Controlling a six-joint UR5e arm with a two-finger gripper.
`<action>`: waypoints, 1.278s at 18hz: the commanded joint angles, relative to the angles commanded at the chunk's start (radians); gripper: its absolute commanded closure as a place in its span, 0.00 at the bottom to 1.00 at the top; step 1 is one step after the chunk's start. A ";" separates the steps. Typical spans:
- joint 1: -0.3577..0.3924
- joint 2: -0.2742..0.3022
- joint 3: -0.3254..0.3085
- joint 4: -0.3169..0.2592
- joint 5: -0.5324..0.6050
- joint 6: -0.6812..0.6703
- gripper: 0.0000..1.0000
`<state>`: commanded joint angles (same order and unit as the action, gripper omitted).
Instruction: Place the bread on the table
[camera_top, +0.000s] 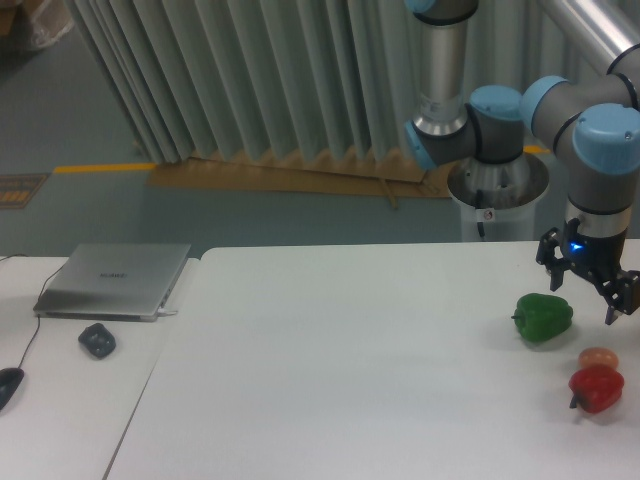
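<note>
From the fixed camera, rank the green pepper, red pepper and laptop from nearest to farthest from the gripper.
From the gripper:
1. Green pepper, just below-left of it.
2. Red pepper, lower, at the table's right edge.
3. Laptop, far left on the side desk.
</note>
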<state>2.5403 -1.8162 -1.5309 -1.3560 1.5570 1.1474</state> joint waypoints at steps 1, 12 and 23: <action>0.000 0.000 0.000 0.000 0.002 0.000 0.00; -0.002 0.000 0.000 0.002 0.003 0.000 0.00; 0.003 0.002 0.000 0.000 0.027 0.026 0.00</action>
<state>2.5433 -1.8147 -1.5309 -1.3560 1.5844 1.1733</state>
